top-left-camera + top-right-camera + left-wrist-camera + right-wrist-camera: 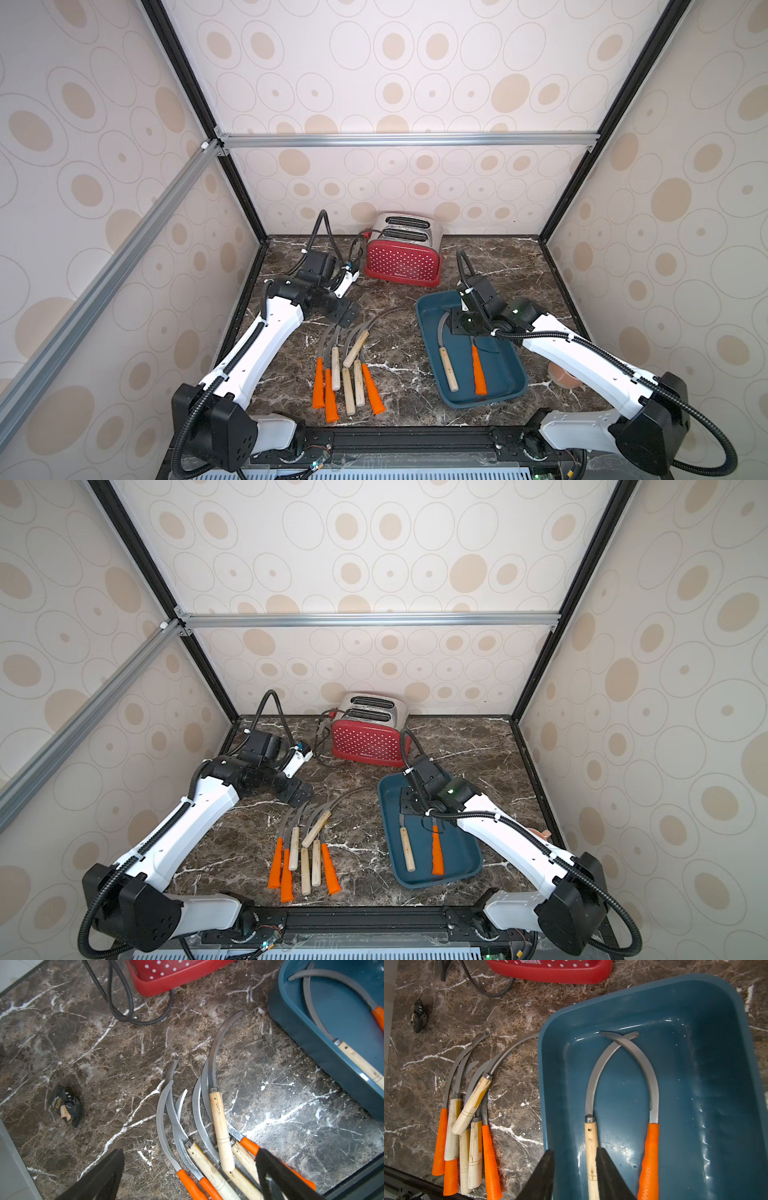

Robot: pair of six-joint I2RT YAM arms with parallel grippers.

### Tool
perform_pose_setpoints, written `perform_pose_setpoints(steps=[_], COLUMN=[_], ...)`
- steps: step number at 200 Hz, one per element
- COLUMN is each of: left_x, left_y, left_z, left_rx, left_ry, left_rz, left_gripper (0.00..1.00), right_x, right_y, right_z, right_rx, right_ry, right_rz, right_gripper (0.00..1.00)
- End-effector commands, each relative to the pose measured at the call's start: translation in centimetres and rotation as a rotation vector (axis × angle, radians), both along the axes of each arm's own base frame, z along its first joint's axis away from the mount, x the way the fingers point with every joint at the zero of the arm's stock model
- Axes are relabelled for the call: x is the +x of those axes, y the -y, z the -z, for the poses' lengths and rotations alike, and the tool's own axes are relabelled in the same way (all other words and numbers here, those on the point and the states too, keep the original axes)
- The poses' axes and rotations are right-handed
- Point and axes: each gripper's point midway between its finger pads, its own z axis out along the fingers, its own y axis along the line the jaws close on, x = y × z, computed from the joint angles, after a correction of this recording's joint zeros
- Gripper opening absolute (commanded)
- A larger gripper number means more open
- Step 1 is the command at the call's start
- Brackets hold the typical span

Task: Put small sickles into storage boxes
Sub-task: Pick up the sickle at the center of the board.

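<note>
**K:** Sickle status?

**M:** Two are in the shallow dark teal-blue plastic tray [633, 991]: a pale wooden-handled sickle [590, 1140] and an orange-handled sickle [651, 1147]. Handles lie side by side, apart. The curved grey blades cross near their tips at the tray's far end.

**K:** The rest?

**M:** There's a pile of seven sickles [348, 390] on the dark brown marble tabletop [411, 374], just beside the tray on the left arm's side. Three orange handles, four wooden. One wooden-handled one lies tilted across the others, and its long blade stops short of the tray's wall.

**K:** Pincers?

**M:** The right pincer [574, 1149] hangs over the tray, fingers a narrow gap apart, nothing pinched. In the right wrist view the wooden handle runs along one finger's inner edge. The left pincer [190, 1150] hovers at the blade end of the pile, fingers spread wide, empty.

**K:** Other items?

**M:** A red white-dotted toaster [402, 264] stands at the back, behind pile and tray, its black cord [124, 1001] looped on the marble. A small crumpled black wrapper [65, 1106] lies well apart from the pile.
</note>
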Motion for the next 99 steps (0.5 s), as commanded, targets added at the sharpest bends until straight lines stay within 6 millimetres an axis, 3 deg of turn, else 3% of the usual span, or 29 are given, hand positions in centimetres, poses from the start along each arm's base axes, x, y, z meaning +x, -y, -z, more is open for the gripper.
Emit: perform_pose_setpoints(steps=[1, 66, 99], left_x=[-0.2, -1.1, -0.7], left_y=[1.0, 3.2, 3.1], left_z=[1.2, 6.2, 6.7], left_rx=[0.046, 0.101, 0.097], left_ry=[-0.021, -0.153, -0.14], left_rz=[0.042, 0.044, 0.002], left_gripper=[0.99, 0.99, 0.99], right_x=[-0.7, -1.9, -2.3], right_y=[1.0, 3.0, 2.6], right_z=[-0.4, 0.5, 0.8], right_rx=[0.002, -0.016, -0.01], right_ry=[0.019, 0.028, -0.003], right_rz=[0.042, 0.088, 0.07], right_gripper=[0.36, 0.35, 0.34])
